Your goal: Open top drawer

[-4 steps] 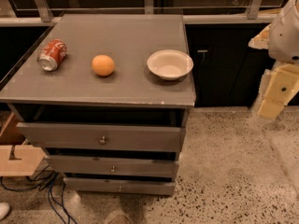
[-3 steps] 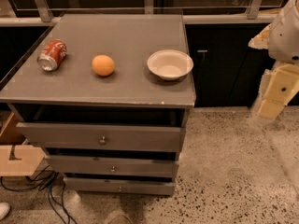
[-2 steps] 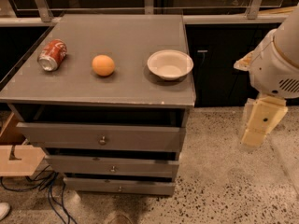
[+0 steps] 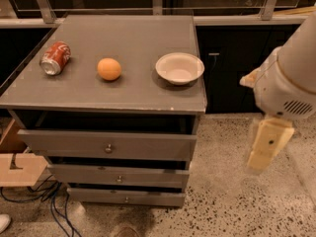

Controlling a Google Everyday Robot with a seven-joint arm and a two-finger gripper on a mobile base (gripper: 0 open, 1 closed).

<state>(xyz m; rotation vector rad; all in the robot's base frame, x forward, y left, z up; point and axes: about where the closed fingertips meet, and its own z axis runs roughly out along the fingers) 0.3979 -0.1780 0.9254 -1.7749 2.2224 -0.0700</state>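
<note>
The top drawer (image 4: pixel 148 146) is the widest grey front of three, just under the cabinet top, with a small round metal knob (image 4: pixel 108 148) at its centre. A dark gap shows between its front and the cabinet top. Its inside is hidden. My gripper (image 4: pixel 260 154) hangs pointing down at the right of the view, below the arm's white housing (image 4: pixel 286 90). It is above the speckled floor, well to the right of the cabinet, level with the top drawer and touching nothing.
On the cabinet top (image 4: pixel 128 90) lie a red soda can (image 4: pixel 54 58) on its side, an orange (image 4: pixel 109 68) and a white bowl (image 4: pixel 179 67). Two narrower grey drawers (image 4: pixel 118 177) sit below. A wooden piece (image 4: pixel 17 169) and cables (image 4: pixel 44 196) lie at the lower left.
The arm has swung left and down into the view, closer to the cabinet's right side. The drawers and the things on top have not moved.
</note>
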